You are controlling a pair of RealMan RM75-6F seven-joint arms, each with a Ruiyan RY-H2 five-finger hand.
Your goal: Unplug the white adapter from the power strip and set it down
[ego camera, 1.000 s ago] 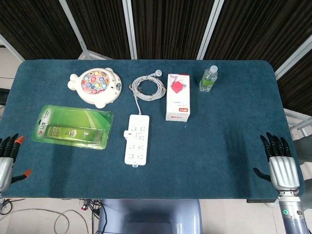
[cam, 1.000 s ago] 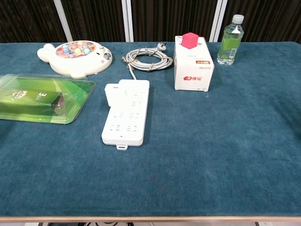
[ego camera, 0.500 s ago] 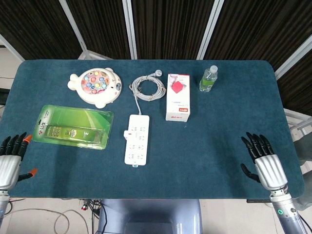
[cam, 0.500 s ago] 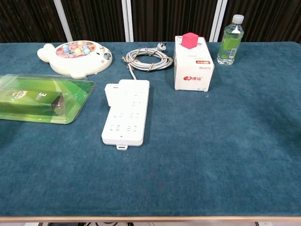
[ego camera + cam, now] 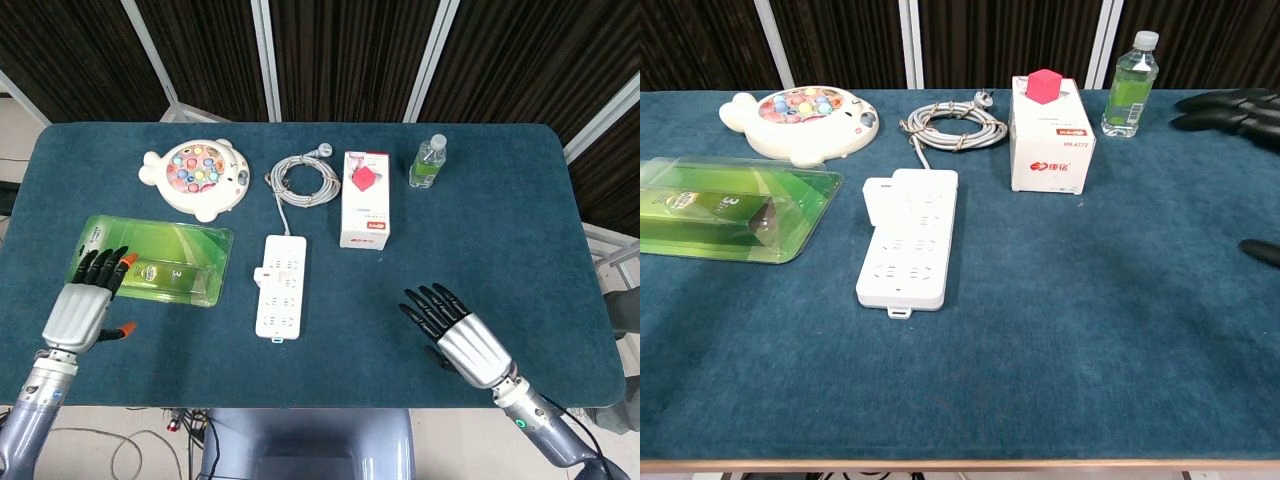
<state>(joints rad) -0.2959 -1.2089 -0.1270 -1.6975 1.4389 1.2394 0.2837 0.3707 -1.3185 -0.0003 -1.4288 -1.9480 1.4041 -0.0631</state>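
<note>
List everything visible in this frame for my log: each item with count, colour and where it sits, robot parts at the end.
Power strip: one, white, centre of the table, cord running to the back.
Adapter: one, white, plugged into the strip's left side near its far end.
Cable coil: one, grey, behind the strip.
Toy: one, cream with coloured pieces, back left.
Package: one, green in clear plastic, left side.
Box: one, white with red print, right of the coil.
Cube: one, red, on top of the box.
Bottle: one, clear with greenish label, back right of the box.
Table: one, dark teal cloth.
Left hand: black fingers spread over the package's near left corner, holding nothing.
Right hand: black fingers spread, near right, holding nothing.
</note>
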